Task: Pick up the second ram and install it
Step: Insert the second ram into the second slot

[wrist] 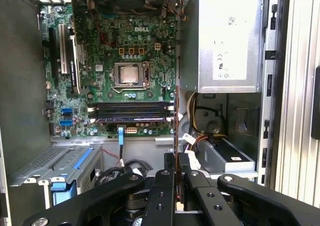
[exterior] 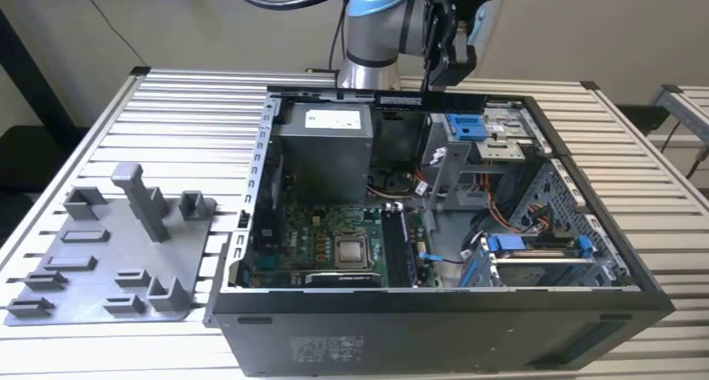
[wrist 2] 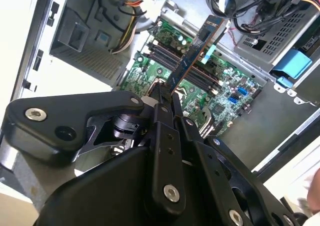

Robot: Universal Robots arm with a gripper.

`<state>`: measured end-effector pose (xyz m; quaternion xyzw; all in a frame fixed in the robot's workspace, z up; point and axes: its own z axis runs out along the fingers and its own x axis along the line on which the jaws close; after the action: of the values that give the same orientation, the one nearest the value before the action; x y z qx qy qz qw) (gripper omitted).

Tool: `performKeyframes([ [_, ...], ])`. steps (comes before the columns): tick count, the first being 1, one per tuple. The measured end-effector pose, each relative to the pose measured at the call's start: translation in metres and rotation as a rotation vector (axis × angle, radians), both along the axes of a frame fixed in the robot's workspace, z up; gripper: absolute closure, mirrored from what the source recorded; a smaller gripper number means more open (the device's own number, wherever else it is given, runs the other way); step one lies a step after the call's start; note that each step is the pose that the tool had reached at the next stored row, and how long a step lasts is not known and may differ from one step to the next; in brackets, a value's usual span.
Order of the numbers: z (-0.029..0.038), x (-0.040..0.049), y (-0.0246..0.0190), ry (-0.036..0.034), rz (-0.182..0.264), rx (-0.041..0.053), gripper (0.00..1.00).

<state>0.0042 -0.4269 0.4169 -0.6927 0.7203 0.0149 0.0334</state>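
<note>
My gripper [exterior: 446, 83] hangs over the far rim of the open computer case [exterior: 443, 301] and is shut on the second ram [exterior: 430, 102], a long dark stick with a pale label that lies level along that rim. In the second wrist view the ram [wrist 2: 194, 53] juts out from the gripper [wrist 2: 166, 99] over the green motherboard [wrist 2: 222, 98]. It appears edge-on as a thin line [wrist: 175, 131] in the first wrist view, running out from the gripper [wrist: 175, 175]. The long black ram sockets [wrist: 131, 111] lie on the motherboard [wrist: 125, 40] below, beside the processor [wrist: 129, 74].
A grey plastic tray [exterior: 111, 260] with upright blocks lies on the slatted table at the exterior view's left. Inside the case are the grey power supply [exterior: 321, 143], blue-handled drive cages [exterior: 532, 247] and loose cables [exterior: 520, 214].
</note>
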Motion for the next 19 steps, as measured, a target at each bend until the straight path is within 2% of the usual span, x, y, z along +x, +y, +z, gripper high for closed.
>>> performKeyframes([
  [7, -0.0002, 0.0, 0.0, 0.0, -0.015, -0.0002, 0.86],
  [19, -0.0016, 0.0, 0.0, 0.0, -0.144, -0.0013, 0.86],
])
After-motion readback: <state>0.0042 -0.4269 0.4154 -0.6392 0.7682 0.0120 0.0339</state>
